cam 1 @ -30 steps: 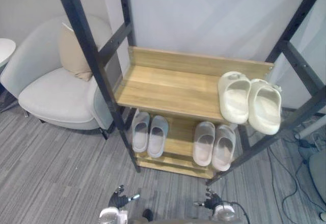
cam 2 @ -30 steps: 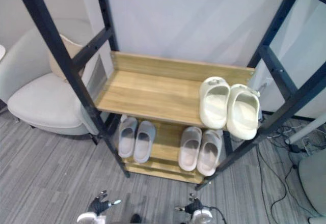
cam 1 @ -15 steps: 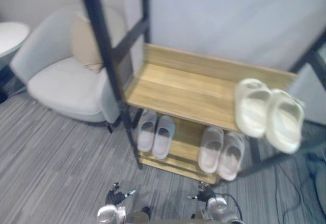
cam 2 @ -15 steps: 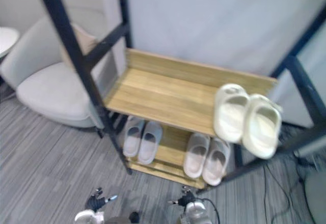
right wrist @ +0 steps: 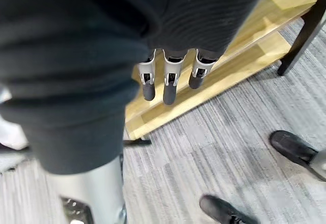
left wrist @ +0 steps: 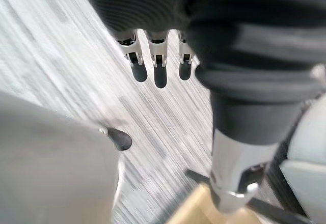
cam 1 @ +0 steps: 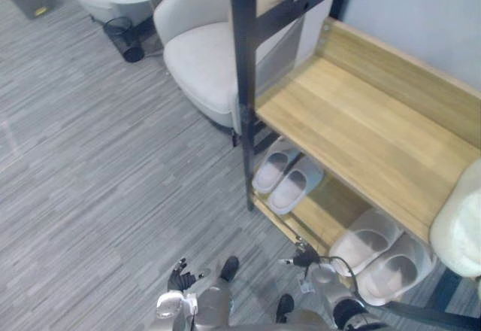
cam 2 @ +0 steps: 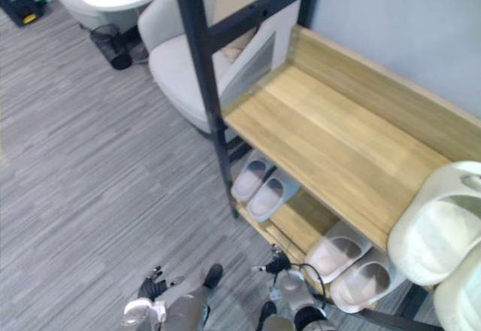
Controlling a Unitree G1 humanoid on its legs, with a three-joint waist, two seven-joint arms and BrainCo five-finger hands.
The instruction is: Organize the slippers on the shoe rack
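Over grey floor (cam 1: 90, 158), left hand (cam 1: 179, 276) and right hand (cam 1: 302, 256) hang empty, fingers straight, slippers (cam 1: 366, 239) shelved just beyond

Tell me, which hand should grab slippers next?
Probably the right hand: it hangs open beside the nearest slippers on the lower shelf. The left hand is over the floor, farther from the rack.
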